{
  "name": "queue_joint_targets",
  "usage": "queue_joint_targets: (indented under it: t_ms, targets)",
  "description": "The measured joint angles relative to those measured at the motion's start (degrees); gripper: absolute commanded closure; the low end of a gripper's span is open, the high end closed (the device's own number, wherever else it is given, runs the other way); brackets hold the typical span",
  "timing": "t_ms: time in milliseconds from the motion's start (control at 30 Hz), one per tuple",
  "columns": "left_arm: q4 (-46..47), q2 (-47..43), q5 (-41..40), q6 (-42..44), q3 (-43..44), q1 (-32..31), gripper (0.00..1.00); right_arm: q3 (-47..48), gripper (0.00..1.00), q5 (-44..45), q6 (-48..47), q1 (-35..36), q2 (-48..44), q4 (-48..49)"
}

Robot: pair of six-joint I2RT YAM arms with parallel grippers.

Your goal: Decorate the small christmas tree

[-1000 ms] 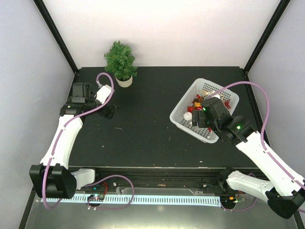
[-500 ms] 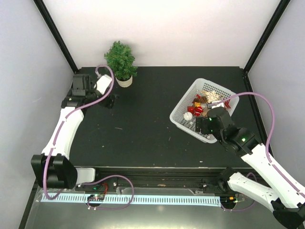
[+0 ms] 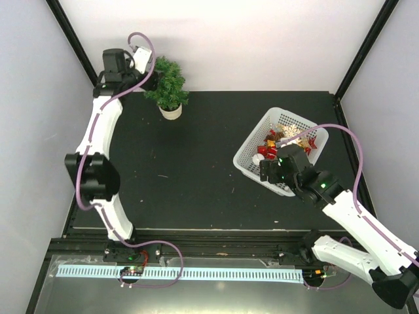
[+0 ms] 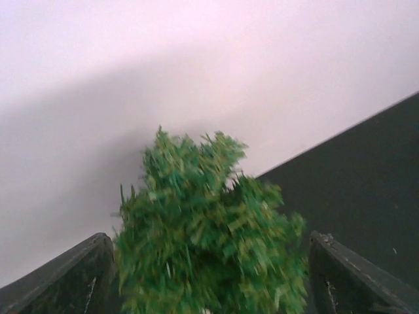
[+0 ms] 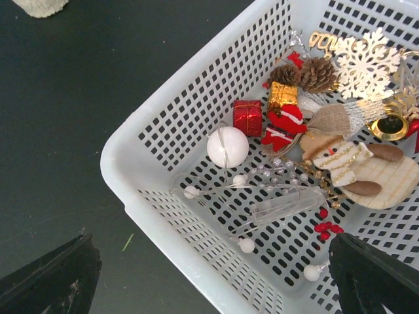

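Note:
The small christmas tree (image 3: 167, 82) stands in its white pot (image 3: 171, 111) at the table's far left. My left gripper (image 3: 148, 76) is raised level with the tree's top, on its left side. In the left wrist view the blurred tree (image 4: 209, 248) fills the gap between the wide-apart fingers (image 4: 65, 278); the gripper (image 4: 209, 288) is open and empty. My right gripper (image 3: 268, 167) hovers over the near-left side of the white mesh basket (image 3: 254, 135). It is open and empty (image 5: 209, 281), above a clear string-light case (image 5: 288, 206).
The basket (image 5: 150, 216) holds a white ball (image 5: 227, 146), red gift box (image 5: 247, 118), gold gift box (image 5: 283, 97), pine cones (image 5: 317, 73), gold snowflake (image 5: 366, 62), snowman (image 5: 340, 160) and red berries (image 5: 325, 226). Black frame posts stand at the table's far corners.
My left arm has risen from the table and swung back to the tree's top. My right gripper has drawn back from inside the basket toward its near-left edge, empty.

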Motion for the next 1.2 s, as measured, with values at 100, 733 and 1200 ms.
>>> queue_joint_targets:
  t_ms: [100,733,1200]
  targets:
    - [-0.2,9.3,0.9,-1.5,9.8,0.1,0.26,-0.1,0.04,-0.6,0.3,0.0,0.9,0.2]
    - [5.3,23.3,8.6,-9.8,23.7,0.7,0.60,-3.5,0.04,-1.2,2.6,0.0,5.7,2.0]
    - [8.0,27.1,10.2,-10.9,28.5,0.7,0.98,-3.5,0.04,-1.4,3.6,0.0,6.7,2.7]
